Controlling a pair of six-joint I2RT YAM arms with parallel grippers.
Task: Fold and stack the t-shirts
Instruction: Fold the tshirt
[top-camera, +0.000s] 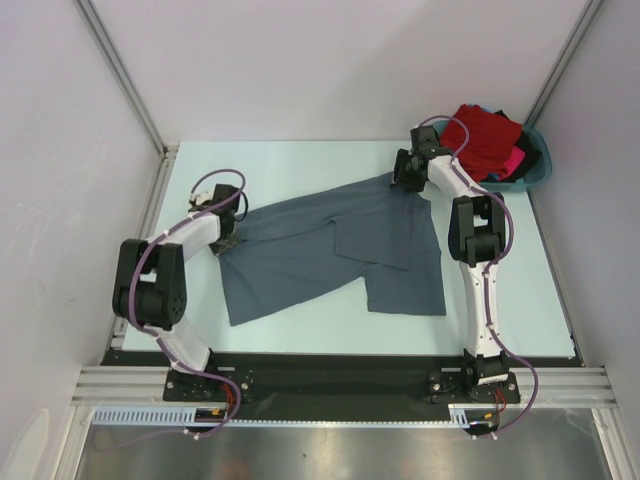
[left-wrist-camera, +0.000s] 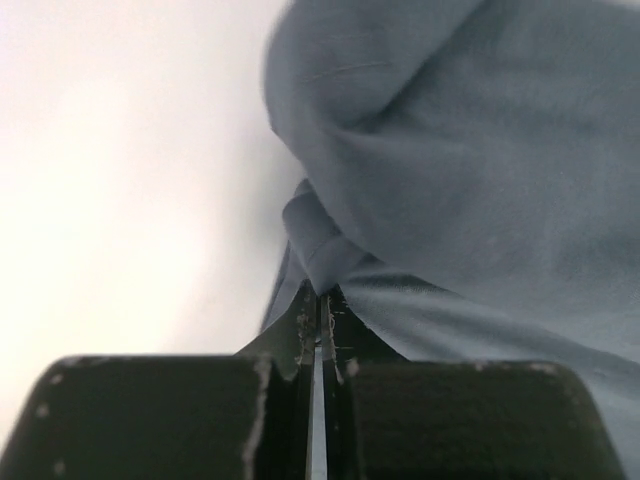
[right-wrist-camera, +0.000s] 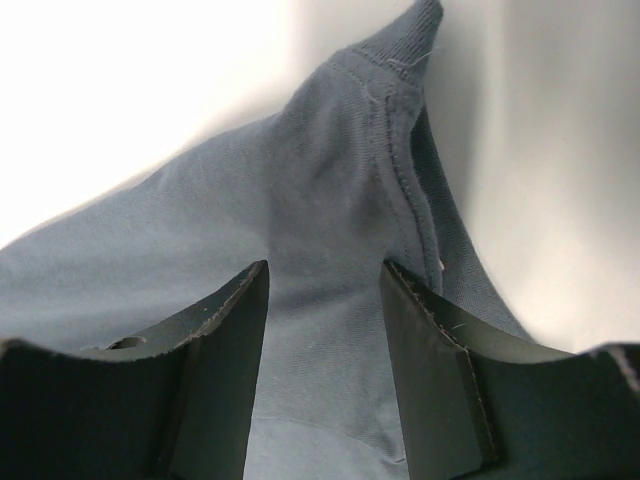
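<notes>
The slate-grey t-shirt lies spread and partly folded across the middle of the table. My left gripper is shut on its left edge; in the left wrist view the cloth bunches right at the closed tips. My right gripper is at the shirt's far right corner, near the neck hem. In the right wrist view its jaws stand open with the grey cloth and its stitched hem between and beyond them. Red, pink and dark shirts are piled at the back right.
A teal plastic basin in the back right corner holds the piled shirts. White walls and metal posts enclose the table on three sides. The black rail with the arm bases runs along the near edge.
</notes>
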